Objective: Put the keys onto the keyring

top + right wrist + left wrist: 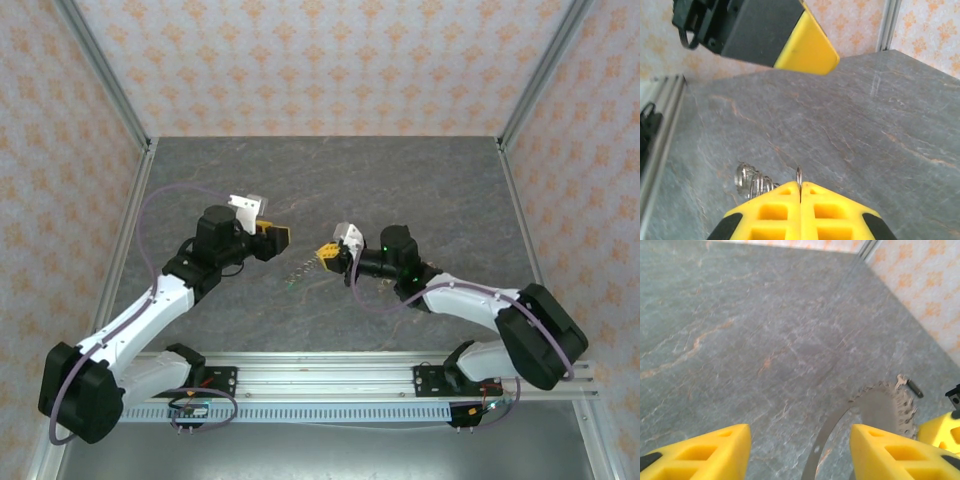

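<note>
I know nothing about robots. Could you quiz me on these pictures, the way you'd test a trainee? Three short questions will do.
1. True or false: the right gripper is shut on the thin metal keyring.
2. Pick one. The left gripper is: A) open; B) shut on a green key; C) shut on a purple cable.
3. Fill in the blank: the fingers of both grippers are coloured ____.

Key: 1 true; 2 A; 3 yellow.
</note>
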You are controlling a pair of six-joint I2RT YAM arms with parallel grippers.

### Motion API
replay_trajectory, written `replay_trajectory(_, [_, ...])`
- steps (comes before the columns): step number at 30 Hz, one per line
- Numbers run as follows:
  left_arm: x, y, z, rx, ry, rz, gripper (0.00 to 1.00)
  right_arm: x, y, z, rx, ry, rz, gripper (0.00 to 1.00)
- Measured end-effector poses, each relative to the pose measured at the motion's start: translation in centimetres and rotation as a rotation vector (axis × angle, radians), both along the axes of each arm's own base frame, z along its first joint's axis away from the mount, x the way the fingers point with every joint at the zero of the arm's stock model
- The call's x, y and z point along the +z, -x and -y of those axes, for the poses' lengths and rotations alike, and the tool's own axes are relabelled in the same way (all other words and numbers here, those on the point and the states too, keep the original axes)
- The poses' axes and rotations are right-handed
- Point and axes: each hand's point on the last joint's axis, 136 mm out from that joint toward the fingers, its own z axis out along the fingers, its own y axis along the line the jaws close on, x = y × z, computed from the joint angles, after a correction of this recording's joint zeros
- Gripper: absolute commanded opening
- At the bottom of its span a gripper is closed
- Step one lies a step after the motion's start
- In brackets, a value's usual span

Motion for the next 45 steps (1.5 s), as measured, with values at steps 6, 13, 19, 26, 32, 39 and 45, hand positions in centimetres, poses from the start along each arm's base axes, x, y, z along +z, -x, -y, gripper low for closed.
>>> replay_trajectory(6, [0.4,0.3,-0.2,-0.001,0.009,0.059,0.56,-5.4,1.7,-1.0,0.011,0.357,0.158,0.0])
replay_trajectory(13, [1.3,0.2,-1.3,0.051,-0.01,0.107,0.55,-8.0,4.4,-1.4,0.107,0.477,0.187,0.0])
replay_trajectory(19, [1.1,-0.1,-2.0,0.093,-0.028,0.105,0.54,-11.2,7.6,-1.6,0.205,0.443,0.036,0.0])
replay_trajectory(26, [0.0,0.1,-2.2,0.108,-0.022,0.071,0.53,-14.8,9.0,-1.5,0.201,0.406,-0.134,0.0])
replay_trajectory(32, [-0.9,0.3,-2.3,0.117,-0.02,0.028,0.45,-14.9,8.6,-3.0,0.194,0.327,-0.181,0.0])
replay_trajectory(39, [-5.0,0.9,-2.3,0.129,-0.036,-0.112,0.4,-14.5,8.0,-2.7,0.116,0.264,-0.203,0.0])
replay_trajectory(45, [-5.5,1.7,-1.5,0.075,-0.005,-0.132,0.45,-8.1,4.3,-0.9,0.012,0.12,-0.131,0.0])
